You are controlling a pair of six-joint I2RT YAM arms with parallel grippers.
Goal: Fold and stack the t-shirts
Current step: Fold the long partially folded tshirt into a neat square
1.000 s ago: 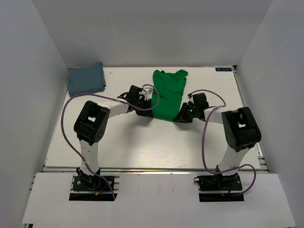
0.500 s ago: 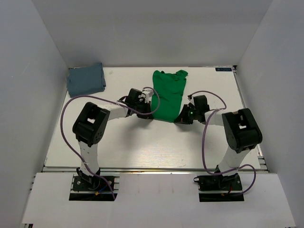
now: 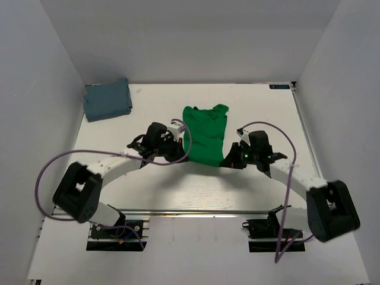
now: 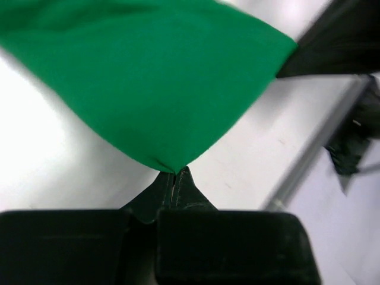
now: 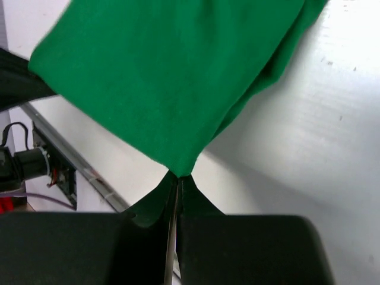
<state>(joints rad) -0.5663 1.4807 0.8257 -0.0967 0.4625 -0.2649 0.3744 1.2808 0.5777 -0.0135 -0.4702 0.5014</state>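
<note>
Lying as a narrow folded strip, the green shirt (image 3: 205,133) runs away from the arms across the middle of the table (image 3: 178,184). Its near edge is drawn straight between the two grippers. The left gripper (image 4: 176,173) has its fingers pressed together on the near left corner, and the right gripper (image 5: 178,177) pinches the near right corner the same way. The grey shirt (image 3: 107,100) sits folded at the table's far left corner, well apart.
</note>
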